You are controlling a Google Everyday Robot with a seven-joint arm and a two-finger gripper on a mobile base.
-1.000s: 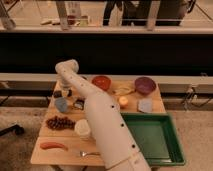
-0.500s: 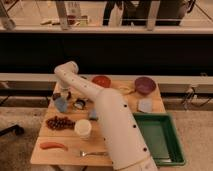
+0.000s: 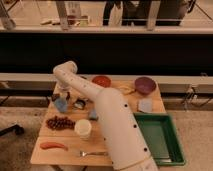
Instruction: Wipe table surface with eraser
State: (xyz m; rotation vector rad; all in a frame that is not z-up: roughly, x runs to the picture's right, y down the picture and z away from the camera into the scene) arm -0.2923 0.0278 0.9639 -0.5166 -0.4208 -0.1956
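Note:
My gripper (image 3: 61, 98) hangs at the end of the white arm over the left rear of the light wooden table surface (image 3: 67, 137), right above a blue cup-like object (image 3: 61, 105). A small dark flat object (image 3: 80, 104), possibly the eraser, lies just right of the gripper, beside the arm. I cannot tell whether the gripper touches either one. The arm hides the middle of the table.
A red bowl (image 3: 101, 80) and a purple bowl (image 3: 145, 85) stand at the back. A blue-grey sponge (image 3: 145, 105) lies at the right and a green tray (image 3: 162, 140) at the front right. Grapes (image 3: 60, 122), a white cup (image 3: 83, 128), a sausage (image 3: 53, 145) and a fork (image 3: 92, 153) fill the front left.
The arm's lower part has shifted a little to the right. The gripper stays at the left rear by the blue object.

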